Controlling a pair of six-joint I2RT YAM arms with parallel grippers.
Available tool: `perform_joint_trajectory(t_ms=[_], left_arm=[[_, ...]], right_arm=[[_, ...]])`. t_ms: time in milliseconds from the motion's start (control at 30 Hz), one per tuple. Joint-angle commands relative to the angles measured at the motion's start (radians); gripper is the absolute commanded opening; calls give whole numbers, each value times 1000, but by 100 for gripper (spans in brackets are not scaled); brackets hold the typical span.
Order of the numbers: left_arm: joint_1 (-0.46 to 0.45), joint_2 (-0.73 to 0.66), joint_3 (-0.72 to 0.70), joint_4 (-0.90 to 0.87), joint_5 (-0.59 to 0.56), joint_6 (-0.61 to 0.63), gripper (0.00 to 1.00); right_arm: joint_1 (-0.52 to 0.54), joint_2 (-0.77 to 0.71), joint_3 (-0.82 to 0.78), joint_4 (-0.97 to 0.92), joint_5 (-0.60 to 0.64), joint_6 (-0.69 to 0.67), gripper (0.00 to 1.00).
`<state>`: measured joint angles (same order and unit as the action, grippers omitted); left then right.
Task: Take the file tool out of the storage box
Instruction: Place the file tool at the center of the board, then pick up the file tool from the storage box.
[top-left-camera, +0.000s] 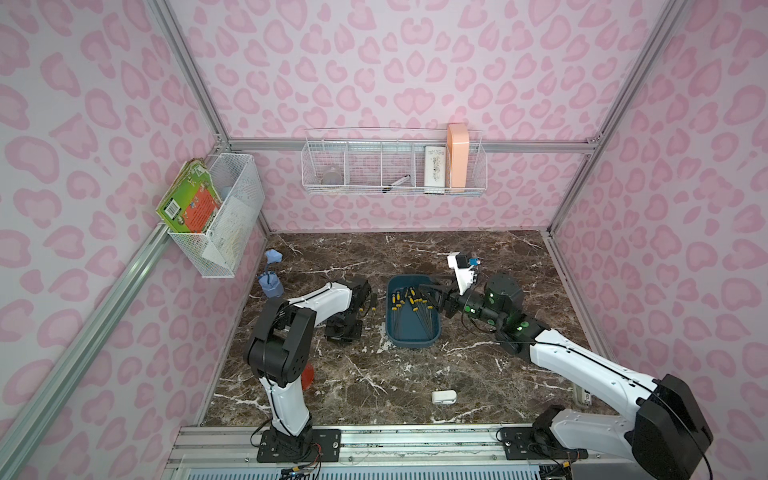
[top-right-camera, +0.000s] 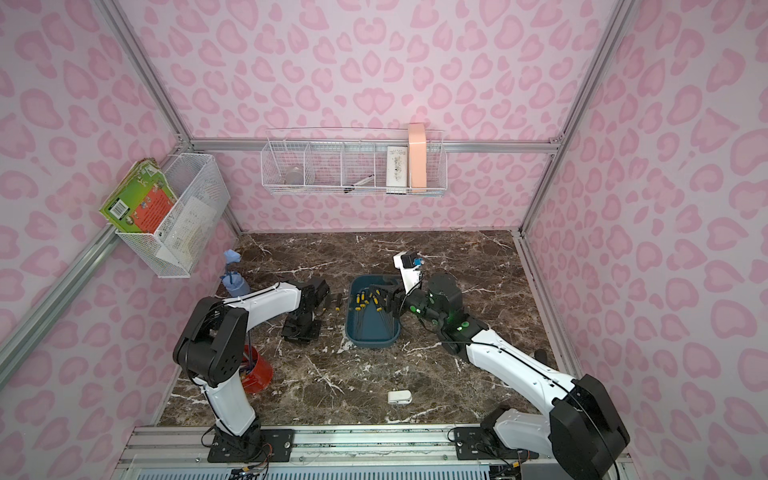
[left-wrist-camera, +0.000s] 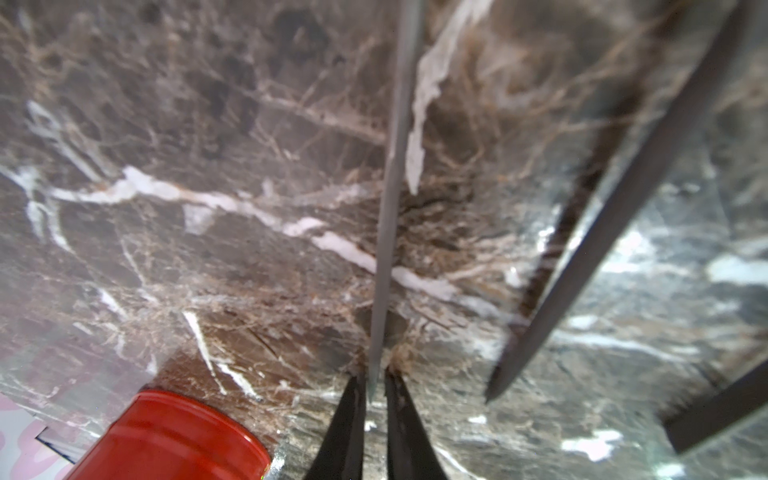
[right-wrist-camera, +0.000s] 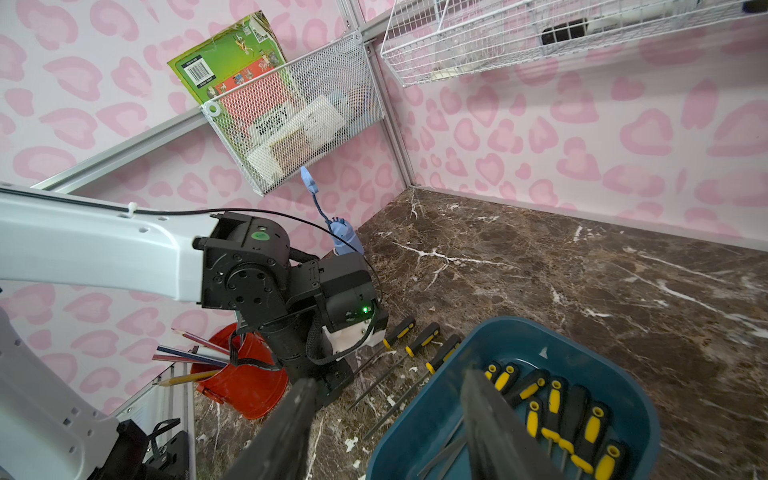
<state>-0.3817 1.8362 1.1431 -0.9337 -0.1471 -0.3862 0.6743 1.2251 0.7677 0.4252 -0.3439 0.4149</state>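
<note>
Your left gripper flanks a file tool tip; grip unclear, handle cut off. Right gripper gapes above storage box.

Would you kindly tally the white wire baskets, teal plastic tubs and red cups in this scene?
White wire mesh baskets: 2
Dark teal rectangular plastic tub: 1
Red round cup: 1
Total: 4
</note>
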Motion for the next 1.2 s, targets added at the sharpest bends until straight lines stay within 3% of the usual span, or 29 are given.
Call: perform_joint_trajectory(t_ms=[0,333,533,667,1000,1167], left_arm=[[0,-15,-6,10,7,4,21],[-17,-134,-34,44,21,-25,32],[-79,-247,-40,-1,-39,-52,38],[-112,-354,-90,114,71,-18,46],[-123,-705,-311,510,281,-39,81],[-123,-838,-441,750,391,-63,83]], right_arm=[[1,-4,11,10,-4,1,57],[1,21,29,-8,-11,-5,57],[1,47,37,-21,-18,3,57],[10,83,49,-53,-9,0,57],[38,273,132,-201,250,-45,51],[14,402,195,-198,215,-53,42]])
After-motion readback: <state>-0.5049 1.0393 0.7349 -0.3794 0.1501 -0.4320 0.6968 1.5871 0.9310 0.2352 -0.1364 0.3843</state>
